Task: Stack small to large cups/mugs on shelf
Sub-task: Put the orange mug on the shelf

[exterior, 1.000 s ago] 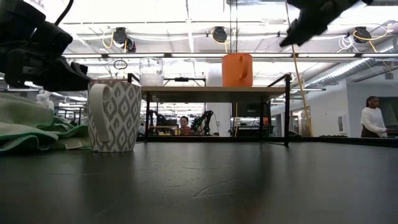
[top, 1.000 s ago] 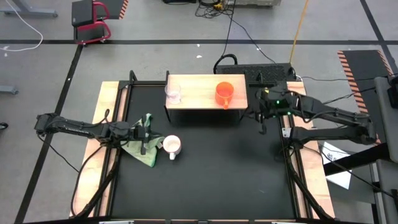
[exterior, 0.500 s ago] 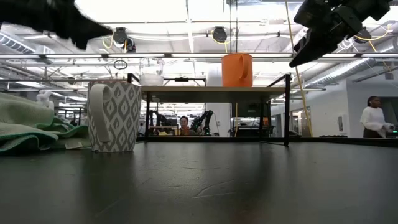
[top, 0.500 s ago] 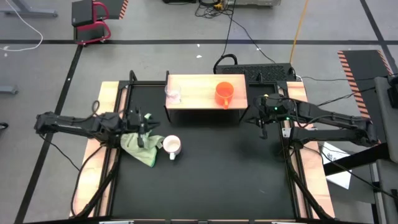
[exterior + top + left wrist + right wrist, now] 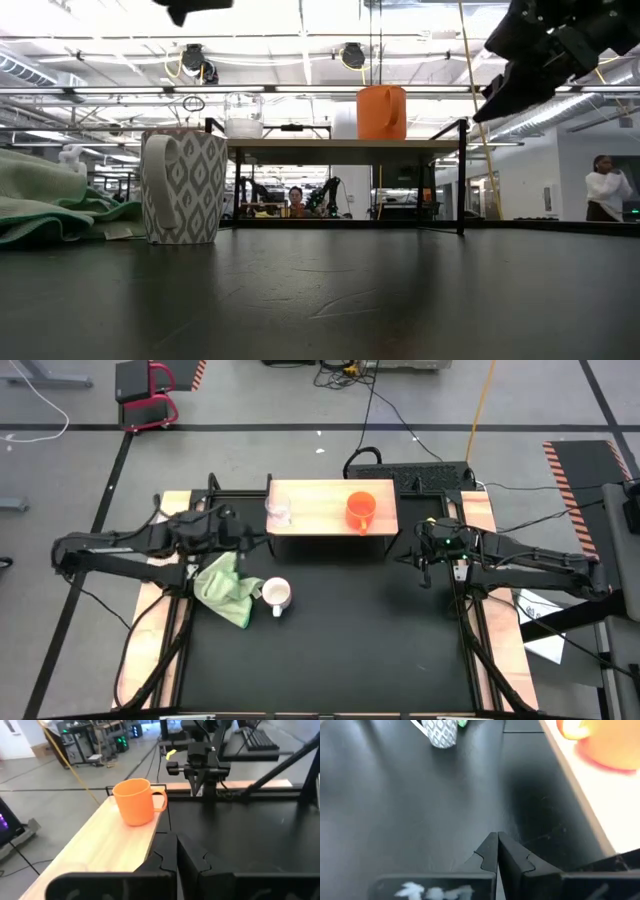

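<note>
Now my left gripper (image 5: 243,532) has risen off the green cloth (image 5: 226,588) and swung toward the shelf (image 5: 320,522)'s left end, fingers (image 5: 170,862) pressed together and empty; in the low view only a dark scrap of it shows. The white mug (image 5: 277,595) stands on the black table (image 5: 350,630) beside the cloth. On the shelf, the glass cup (image 5: 278,510) sits left, hard to make out, and the orange mug (image 5: 360,511) right. My right gripper (image 5: 424,572) hangs right of the shelf, slightly nearer me than before, fingers (image 5: 492,852) together. I see no readable writing.
</note>
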You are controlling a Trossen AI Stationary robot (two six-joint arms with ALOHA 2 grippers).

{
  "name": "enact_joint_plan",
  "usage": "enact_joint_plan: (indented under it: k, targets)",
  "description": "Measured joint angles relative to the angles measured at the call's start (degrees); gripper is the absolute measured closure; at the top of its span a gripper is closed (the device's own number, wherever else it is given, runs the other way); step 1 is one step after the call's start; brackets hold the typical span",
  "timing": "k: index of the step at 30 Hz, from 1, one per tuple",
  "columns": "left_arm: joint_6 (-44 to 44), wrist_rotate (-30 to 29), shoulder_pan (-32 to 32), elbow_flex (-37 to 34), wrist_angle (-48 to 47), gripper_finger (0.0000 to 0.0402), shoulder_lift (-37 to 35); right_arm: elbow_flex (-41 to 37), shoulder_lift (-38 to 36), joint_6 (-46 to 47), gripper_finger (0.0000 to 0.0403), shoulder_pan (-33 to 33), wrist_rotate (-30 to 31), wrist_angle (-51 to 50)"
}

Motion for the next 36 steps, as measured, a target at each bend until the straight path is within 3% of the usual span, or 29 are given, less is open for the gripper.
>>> enact_joint_plan:
  k: [12,17,22,36]
  targets:
    - [3.5,14.2,9.7,8.3,1.1,0.0400,9.8,-5.3,-8.4,5.2,0.0403,0.0,-0.5,4.3]
    - [4.4,24.3,13.6,12.2,-3.0,0.0401,13.9,-5.3,-11.1,6.6,0.0403,0.0,-0.5,5.1]
    - [5.8,25.0,15.8,18.5,-5.0,0.0401,20.2,-6.1,-11.6,6.2,0.0403,0.0,-0.5,5.8]
    - [21.1,26.4,18.9,43.7,-22.0,0.0401,39.4,-8.0,-11.6,7.0,0.0403,0.0,-0.7,6.9]
